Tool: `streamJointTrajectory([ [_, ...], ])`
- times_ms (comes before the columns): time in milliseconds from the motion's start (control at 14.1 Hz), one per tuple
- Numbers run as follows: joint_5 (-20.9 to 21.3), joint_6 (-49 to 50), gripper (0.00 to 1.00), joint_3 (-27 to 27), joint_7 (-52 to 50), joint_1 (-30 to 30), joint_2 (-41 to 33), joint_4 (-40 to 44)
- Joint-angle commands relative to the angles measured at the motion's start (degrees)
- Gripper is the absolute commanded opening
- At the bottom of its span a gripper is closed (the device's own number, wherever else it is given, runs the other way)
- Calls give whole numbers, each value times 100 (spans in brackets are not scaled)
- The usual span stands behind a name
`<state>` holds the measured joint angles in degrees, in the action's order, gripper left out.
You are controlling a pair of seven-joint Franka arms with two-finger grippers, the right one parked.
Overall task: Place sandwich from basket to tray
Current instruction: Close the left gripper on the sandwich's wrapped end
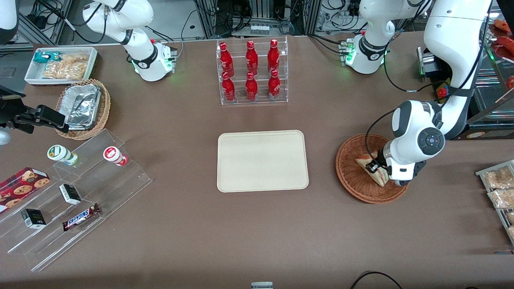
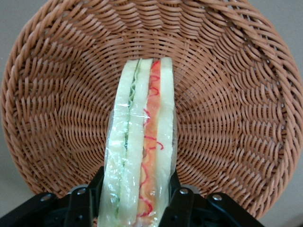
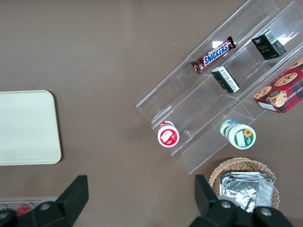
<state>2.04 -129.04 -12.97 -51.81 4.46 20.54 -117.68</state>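
The sandwich (image 2: 142, 142), a wrapped wedge of white bread with orange-pink and green filling, lies in the reddish-brown wicker basket (image 2: 236, 94). My gripper (image 2: 136, 203) is down in the basket with its black fingers (image 2: 180, 201) beside both bread faces, closing on the sandwich. In the front view the sandwich (image 1: 371, 166) shows beside the gripper (image 1: 379, 168) inside the basket (image 1: 353, 180), toward the working arm's end of the table. The cream tray (image 1: 262, 160) lies flat at mid-table with nothing on it.
A clear rack of red bottles (image 1: 251, 72) stands farther from the front camera than the tray. Clear stepped shelves with snacks (image 1: 76, 192), a tan basket with foil trays (image 1: 82, 108) and a white snack box (image 1: 60, 64) lie toward the parked arm's end. Snack packets (image 1: 500, 188) lie beside the basket.
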Motion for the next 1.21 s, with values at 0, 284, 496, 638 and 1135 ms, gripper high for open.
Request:
streamJointTrajectory([
  [0, -2, -104, 28, 5, -171, -103, -50, -44],
  [284, 7, -8, 11, 5, 100, -103, -112, 105],
  [496, 7, 413, 6, 14, 469, -77, -200, 263],
  [638, 7, 781, 6, 14, 567, -76, -261, 639],
  [1135, 6, 2269, 6, -617, 1147, -103, -218, 2074],
])
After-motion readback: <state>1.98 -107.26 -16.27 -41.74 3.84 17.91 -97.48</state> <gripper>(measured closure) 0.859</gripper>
